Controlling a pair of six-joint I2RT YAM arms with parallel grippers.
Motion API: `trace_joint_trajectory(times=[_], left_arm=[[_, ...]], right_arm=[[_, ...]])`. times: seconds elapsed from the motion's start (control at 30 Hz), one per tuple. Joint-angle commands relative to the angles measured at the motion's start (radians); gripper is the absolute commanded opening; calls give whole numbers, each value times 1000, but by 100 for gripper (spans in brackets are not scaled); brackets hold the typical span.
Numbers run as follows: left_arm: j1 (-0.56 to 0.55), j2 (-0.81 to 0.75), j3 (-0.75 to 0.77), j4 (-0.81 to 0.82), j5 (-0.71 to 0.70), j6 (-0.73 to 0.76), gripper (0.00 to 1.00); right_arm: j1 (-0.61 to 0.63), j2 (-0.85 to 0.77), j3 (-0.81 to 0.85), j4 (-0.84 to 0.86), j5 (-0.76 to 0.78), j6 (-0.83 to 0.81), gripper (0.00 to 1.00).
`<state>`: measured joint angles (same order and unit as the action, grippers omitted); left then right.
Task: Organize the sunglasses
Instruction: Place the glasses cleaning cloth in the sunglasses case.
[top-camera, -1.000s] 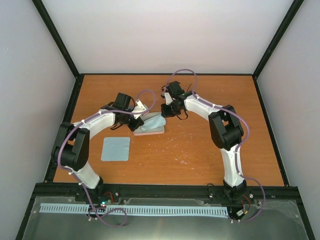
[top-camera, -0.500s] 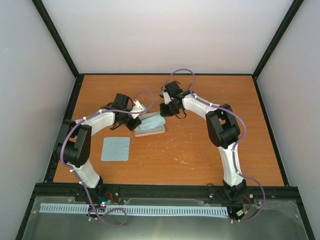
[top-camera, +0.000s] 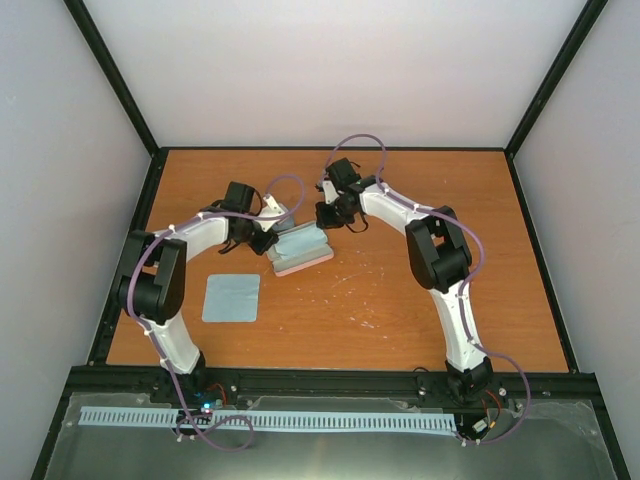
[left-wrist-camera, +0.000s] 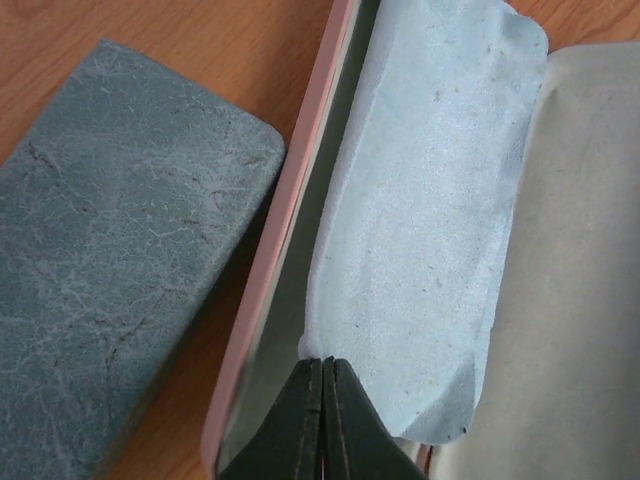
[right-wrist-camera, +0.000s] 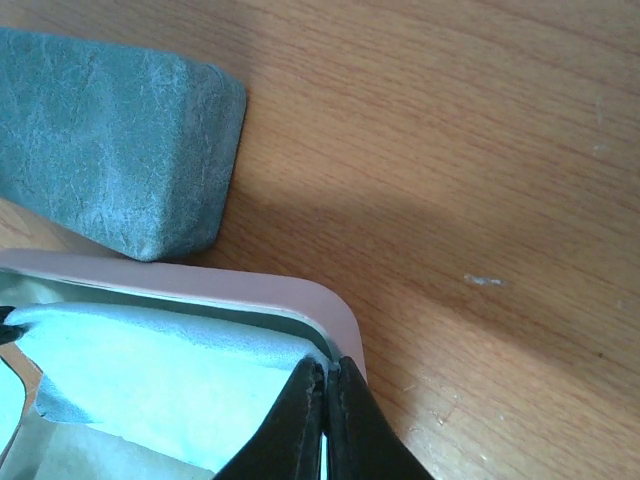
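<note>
Both arms have swung a little to the left since the earlier frame, and the pink case (top-camera: 302, 267) has turned slightly with them. Nearest the bases, a spare light-blue cloth (top-camera: 231, 297) lies flat on the table (top-camera: 420, 300), well apart from the work. Beyond it the open case holds a second cloth (left-wrist-camera: 430, 220) draped over its hollow, likely as padding or cover for a pair. At that cloth's far left corner the left gripper (left-wrist-camera: 323, 362) is pinched tight, while the right gripper (right-wrist-camera: 325, 368) is likewise closed on the cloth's far right corner. Just beside, on the far side, lies the blue-grey case (left-wrist-camera: 120, 250). No sunglasses show in any view; they may sit under the cloth, but I cannot tell
</note>
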<state>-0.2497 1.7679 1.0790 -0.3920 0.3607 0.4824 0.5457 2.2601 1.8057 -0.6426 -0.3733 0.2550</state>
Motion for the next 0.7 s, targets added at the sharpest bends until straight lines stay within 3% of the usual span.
trace_joint_trajectory(times=[0.0, 0.67], left_arm=[[12, 19, 44, 9, 2, 23, 0], [15, -12, 3, 1, -24, 1, 0]], right_arm=[[9, 36, 45, -31, -10, 3, 3], [28, 71, 109, -51, -40, -13, 3]])
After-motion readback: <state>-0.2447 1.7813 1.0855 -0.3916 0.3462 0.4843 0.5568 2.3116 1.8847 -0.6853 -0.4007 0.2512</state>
